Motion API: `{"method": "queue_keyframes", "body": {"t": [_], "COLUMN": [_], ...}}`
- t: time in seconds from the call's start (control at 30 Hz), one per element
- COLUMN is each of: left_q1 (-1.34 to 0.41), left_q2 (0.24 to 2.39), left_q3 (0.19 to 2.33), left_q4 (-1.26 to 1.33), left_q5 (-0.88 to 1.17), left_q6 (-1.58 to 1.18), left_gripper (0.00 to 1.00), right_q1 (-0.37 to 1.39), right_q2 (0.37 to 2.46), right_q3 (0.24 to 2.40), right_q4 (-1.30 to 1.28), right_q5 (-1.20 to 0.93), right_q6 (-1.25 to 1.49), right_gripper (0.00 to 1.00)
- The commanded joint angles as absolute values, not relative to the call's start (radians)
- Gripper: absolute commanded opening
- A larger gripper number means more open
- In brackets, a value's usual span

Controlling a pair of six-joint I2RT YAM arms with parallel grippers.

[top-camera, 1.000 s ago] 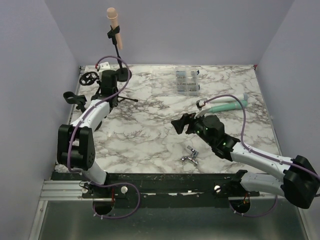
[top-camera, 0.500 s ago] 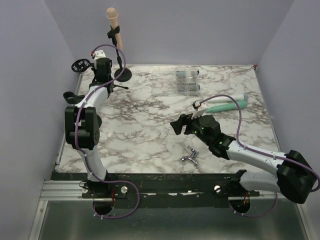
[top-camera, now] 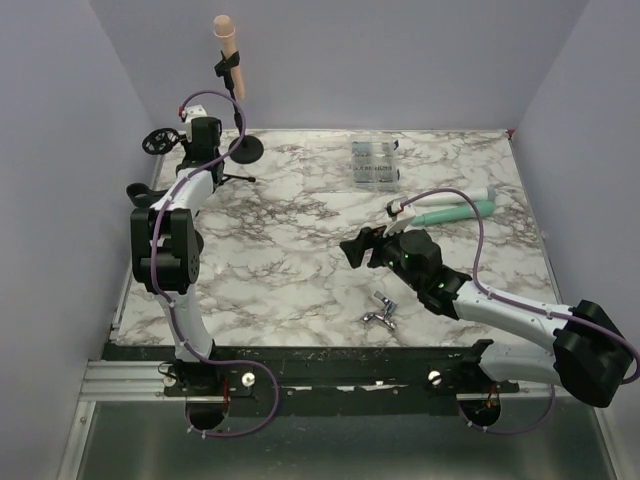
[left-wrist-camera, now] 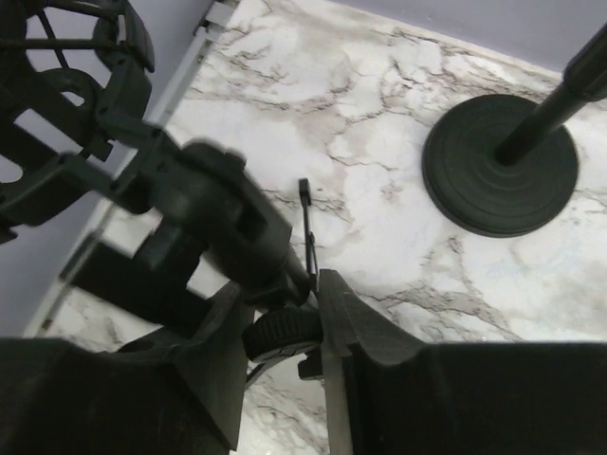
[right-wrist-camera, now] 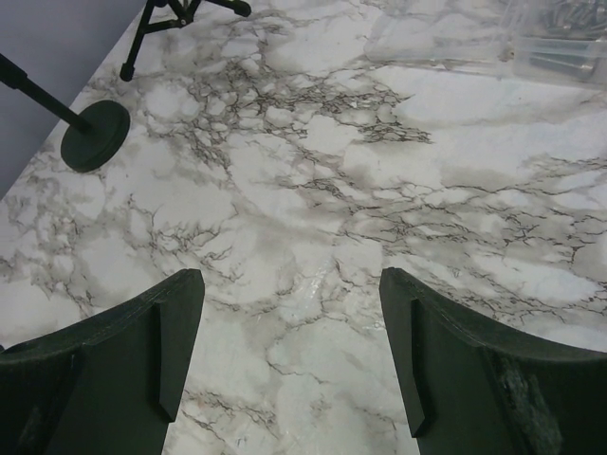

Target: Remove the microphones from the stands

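The beige microphone (top-camera: pixel 226 36) sits upright in a black clip atop a thin stand with a round base (top-camera: pixel 243 150) at the back left. The base also shows in the left wrist view (left-wrist-camera: pixel 500 163). My left gripper (top-camera: pixel 200 135) is just left of that stand, opening around a second black tripod stand's knob (left-wrist-camera: pixel 283 330); its ring-shaped shock mount (left-wrist-camera: pixel 66 95) sticks out to the left. My right gripper (top-camera: pixel 358 248) is open and empty over the middle of the table (right-wrist-camera: pixel 289 351).
A clear plastic box (top-camera: pixel 374 163) stands at the back centre. A teal tube-like item (top-camera: pixel 455 210) lies at the right. A small metal part (top-camera: pixel 381 312) lies near the front. A black object (top-camera: pixel 148 195) sits at the table's left edge. Walls stand close behind and left.
My left gripper has carried the tripod stand toward the back left corner, close to the microphone stand. The right gripper has barely moved.
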State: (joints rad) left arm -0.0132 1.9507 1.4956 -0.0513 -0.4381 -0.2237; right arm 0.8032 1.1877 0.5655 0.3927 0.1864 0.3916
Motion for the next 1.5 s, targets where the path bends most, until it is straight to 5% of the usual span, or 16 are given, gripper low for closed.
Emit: {"method": "queue_keyframes", "body": {"t": [0.0, 0.5, 0.87, 1.2, 1.47], "left_q1": [-0.009, -0.009, 0.026, 0.083, 0.095], "left_q2": [1.917, 1.660, 1.521, 1.815, 2.035], "left_q3": [1.464, 1.286, 1.266, 1.562, 1.746], "left_q4": [-0.076, -0.071, 0.107, 0.246, 0.363], "left_q5": [-0.396, -0.210, 0.201, 0.454, 0.409], "left_q6": [-0.279, -0.372, -0.425, -0.413, -0.403], "left_gripper": [0.41, 0.87, 0.88, 0.88, 0.87], "right_q1": [0.801, 0.802, 0.801, 0.802, 0.801], "right_q2": [1.172, 1.078, 1.043, 1.088, 1.150], "right_q3": [0.549, 0.529, 0.516, 0.501, 0.486], "right_q4": [0.420, 0.411, 0.412, 0.452, 0.515], "right_q5": [0.204, 0.187, 0.195, 0.209, 0.206], "right_q6": [0.387, 0.414, 0.423, 0.417, 0.397], "right_gripper": [0.82, 0.82, 0.82, 0.82, 0.82]}}
